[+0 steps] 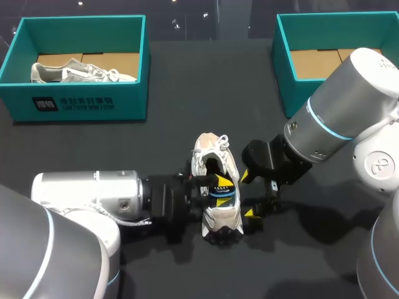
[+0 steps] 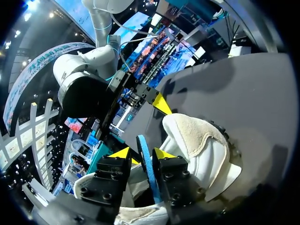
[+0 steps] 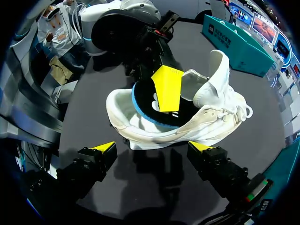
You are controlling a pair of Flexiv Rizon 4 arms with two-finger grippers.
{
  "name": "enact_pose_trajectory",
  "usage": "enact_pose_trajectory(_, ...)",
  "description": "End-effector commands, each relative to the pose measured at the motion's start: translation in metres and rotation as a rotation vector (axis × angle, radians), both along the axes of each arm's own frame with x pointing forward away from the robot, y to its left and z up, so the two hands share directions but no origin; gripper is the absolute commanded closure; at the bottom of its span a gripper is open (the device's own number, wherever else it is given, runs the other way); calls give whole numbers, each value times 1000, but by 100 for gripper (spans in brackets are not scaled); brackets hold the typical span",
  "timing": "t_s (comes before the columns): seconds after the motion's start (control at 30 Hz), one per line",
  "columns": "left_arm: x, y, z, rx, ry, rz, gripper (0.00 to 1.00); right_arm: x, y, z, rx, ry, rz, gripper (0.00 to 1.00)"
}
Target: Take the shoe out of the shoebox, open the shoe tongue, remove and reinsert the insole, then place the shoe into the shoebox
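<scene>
Since everything here sits around the white low-top sneaker (image 1: 212,152), I'll place it all from there. It's on the black table (image 1: 187,93), heel end toward me and laces away from me, with the tongue pulled up and back.

My left gripper (image 2: 142,154) comes in from the sneaker's left and sits right over its opening. The fingers are pinched on the black foam insole with a blue rim (image 3: 140,111), one yellow tip on each face, so from the left wrist I see the insole edge-on between them. The insole is partly down inside the sneaker, and its rounded end shows at the heel collar.

My right gripper (image 3: 153,147) is just beside the sneaker on its right, fingers spread wide. The sneaker's side lies ahead of the two tips. There's bare table between tips and sole, so no contact.

Well beyond the sneaker and off to its left is the teal cardboard shoebox with white print (image 1: 87,106), with a pale sneaker (image 1: 81,73) lying inside it. Well beyond and to the right is the second teal cardboard shoebox (image 1: 282,75), showing only its brown floor.
</scene>
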State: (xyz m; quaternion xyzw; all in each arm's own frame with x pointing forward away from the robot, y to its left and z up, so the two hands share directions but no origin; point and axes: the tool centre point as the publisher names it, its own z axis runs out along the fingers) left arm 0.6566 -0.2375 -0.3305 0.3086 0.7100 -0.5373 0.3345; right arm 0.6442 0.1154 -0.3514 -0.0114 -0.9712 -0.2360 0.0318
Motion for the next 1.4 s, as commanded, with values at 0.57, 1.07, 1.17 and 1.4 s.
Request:
enact_pose_trajectory(0.57,0,-1,-8,34,4,-13,100,-1,1,-1,0,-3,-1,0)
enact_pose_trajectory(1.07,25,-3,-29,97,4,44,100,-1,1,-1,0,-3,-1,0)
enact_pose_trajectory(1.17,20,-1,-25,91,18,37,100,-1,1,-1,0,-3,-1,0)
enact_pose_trajectory(1.4,10,7,-9,80,51,20,74,-1,1,-1,0,-3,-1,0)
